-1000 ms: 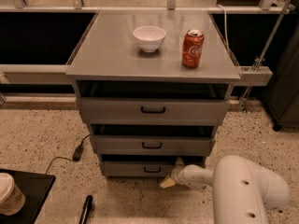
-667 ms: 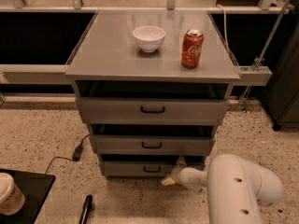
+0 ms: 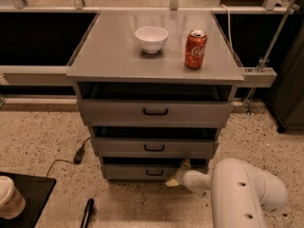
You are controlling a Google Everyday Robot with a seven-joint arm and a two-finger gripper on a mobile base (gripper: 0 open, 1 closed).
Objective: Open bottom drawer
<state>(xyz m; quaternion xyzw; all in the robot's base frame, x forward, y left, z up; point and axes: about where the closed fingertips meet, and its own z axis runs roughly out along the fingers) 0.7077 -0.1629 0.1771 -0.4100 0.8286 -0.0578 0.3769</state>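
The bottom drawer is the lowest and narrowest of three grey drawers, with a small black loop handle. Its front stands slightly forward of the cabinet. My gripper is low at the drawer's right end, just right of the handle, with its tan fingers spread open, one above the other. It holds nothing. The white arm reaches in from the lower right and hides the drawer's right corner.
The middle drawer and top drawer sit above. A white bowl and a red soda can stand on the cabinet top. A black cable lies on the floor at left. A cup sits on a black tray at bottom left.
The white arm's bulk has shifted slightly left. The gripper stays at the bottom drawer's right end. The drawers have not visibly moved.
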